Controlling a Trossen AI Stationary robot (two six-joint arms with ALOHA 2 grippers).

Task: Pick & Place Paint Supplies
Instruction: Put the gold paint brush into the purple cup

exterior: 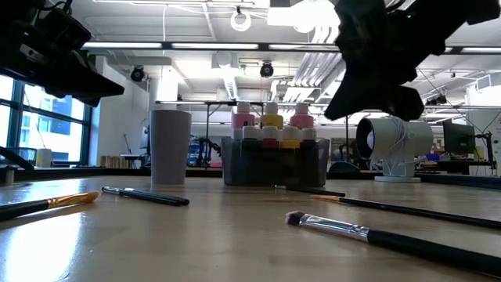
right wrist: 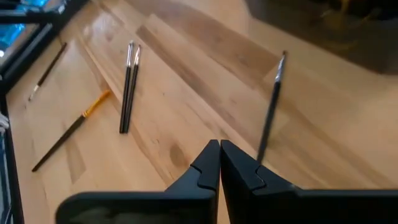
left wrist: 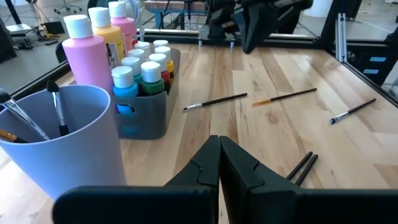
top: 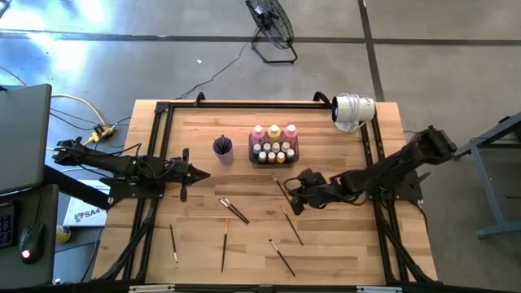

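Note:
A dark grey tray (top: 252, 156) at the table's far middle holds tall pink and yellow bottles (top: 274, 132) and small white-capped ones (left wrist: 143, 65). Left of it, a purple cup (top: 223, 146) stands with brushes (left wrist: 57, 109) sticking out of it. Several thin brushes lie flat on the wood: one (top: 282, 189) near the tray, a pair (top: 234, 209) at the middle, others (top: 225, 244) toward the near edge. My right gripper (top: 291, 201) is shut and hangs above the table beside the brush (right wrist: 270, 112) near the tray. My left gripper (top: 201, 173) is shut, left of the cup.
A white round device (top: 352, 110) stands at the table's far right corner. Black frame rails (top: 159, 134) run along the left, right and far sides. The near middle of the table holds scattered brushes (top: 282, 257) with bare wood between them.

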